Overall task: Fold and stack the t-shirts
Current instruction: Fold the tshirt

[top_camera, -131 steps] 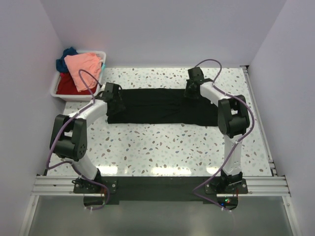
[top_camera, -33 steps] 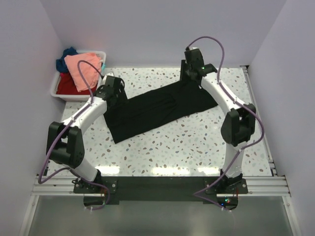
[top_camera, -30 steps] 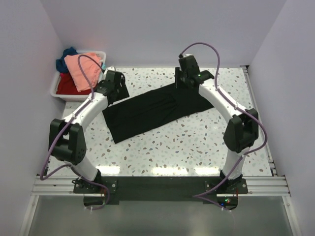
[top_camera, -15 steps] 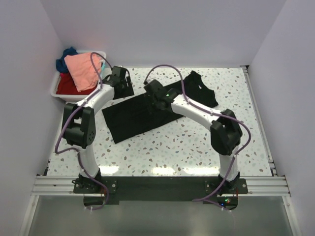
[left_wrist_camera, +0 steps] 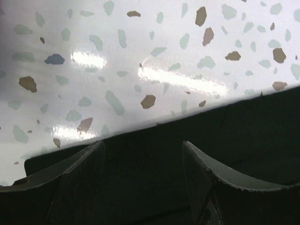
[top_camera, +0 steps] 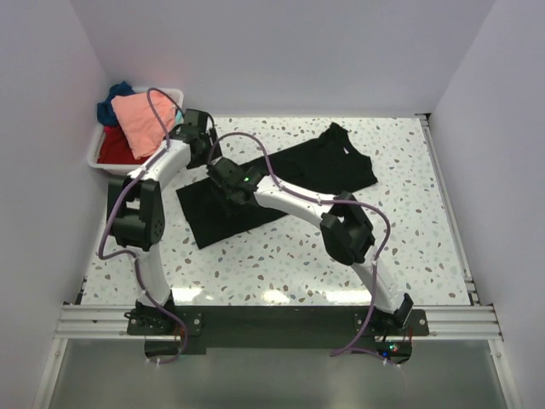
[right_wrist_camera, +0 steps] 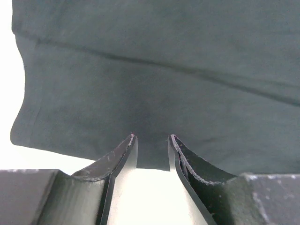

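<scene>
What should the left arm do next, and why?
Probably lower the left fingers and close on the black shirt. They hang open over its far edge and grip nothing, with cloth under the tips and bare table just beyond.

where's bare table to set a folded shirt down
Near strip of table between the black shirt and the near edge, and the right side beyond the shirt. Crowded far left: bin, left arm and right arm over the shirt.

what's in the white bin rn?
Salmon-pink shirt heaped on top, red shirt under it, dark blue shirt at the far corner of the white bin. Anything beneath them is covered.
</scene>
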`<state>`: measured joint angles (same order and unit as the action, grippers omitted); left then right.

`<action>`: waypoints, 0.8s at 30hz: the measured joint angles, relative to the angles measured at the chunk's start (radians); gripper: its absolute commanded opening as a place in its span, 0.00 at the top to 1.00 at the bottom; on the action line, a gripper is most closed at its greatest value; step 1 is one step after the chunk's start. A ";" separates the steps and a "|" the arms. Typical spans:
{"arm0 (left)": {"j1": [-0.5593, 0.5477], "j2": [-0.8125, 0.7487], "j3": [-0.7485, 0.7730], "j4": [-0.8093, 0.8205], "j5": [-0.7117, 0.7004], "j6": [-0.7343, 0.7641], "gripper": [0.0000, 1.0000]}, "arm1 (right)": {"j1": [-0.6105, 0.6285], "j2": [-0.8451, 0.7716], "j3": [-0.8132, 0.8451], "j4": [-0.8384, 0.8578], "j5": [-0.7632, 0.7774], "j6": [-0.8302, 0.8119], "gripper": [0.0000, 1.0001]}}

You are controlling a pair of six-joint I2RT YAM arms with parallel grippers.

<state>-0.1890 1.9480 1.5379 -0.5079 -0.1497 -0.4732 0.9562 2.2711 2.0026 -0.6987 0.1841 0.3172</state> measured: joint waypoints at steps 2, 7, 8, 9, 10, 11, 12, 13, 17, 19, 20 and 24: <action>0.016 0.028 0.027 -0.010 0.013 0.005 0.28 | 0.024 0.015 0.009 -0.011 -0.002 -0.005 0.63; 0.036 0.078 0.069 -0.018 0.042 0.025 0.28 | 0.079 0.043 0.010 -0.042 -0.006 -0.013 0.63; 0.036 0.082 0.071 -0.018 0.050 0.030 0.28 | 0.089 0.047 0.010 -0.050 -0.013 -0.015 0.63; 0.036 0.083 0.071 -0.018 0.055 0.033 0.28 | 0.095 0.049 0.007 -0.052 -0.017 -0.016 0.63; 0.036 0.084 0.071 -0.018 0.062 0.040 0.28 | 0.100 0.049 0.001 -0.056 -0.019 -0.017 0.63; 0.035 0.084 0.071 -0.018 0.068 0.044 0.28 | 0.104 0.049 -0.004 -0.059 -0.019 -0.018 0.63; 0.035 0.084 0.072 -0.018 0.073 0.048 0.28 | 0.105 0.049 -0.010 -0.059 -0.020 -0.019 0.64; 0.035 0.084 0.074 -0.018 0.078 0.048 0.28 | 0.106 0.049 -0.020 -0.058 -0.020 -0.019 0.64; 0.035 0.084 0.076 -0.016 0.096 0.049 0.28 | 0.105 0.049 -0.086 -0.055 -0.019 -0.018 0.64; 0.035 0.084 0.076 -0.015 0.100 0.049 0.28 | 0.105 0.038 -0.114 -0.032 -0.018 -0.016 0.65; 0.035 0.084 0.076 -0.013 0.101 0.049 0.28 | 0.105 0.032 -0.125 -0.020 -0.015 -0.016 0.65; 0.035 0.084 0.076 -0.010 0.106 0.049 0.28 | 0.105 0.018 -0.150 0.006 -0.003 -0.012 0.66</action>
<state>-0.1535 2.0315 1.6135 -0.5179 -0.0437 -0.4244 1.0615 2.2894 1.8526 -0.6930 0.1810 0.3054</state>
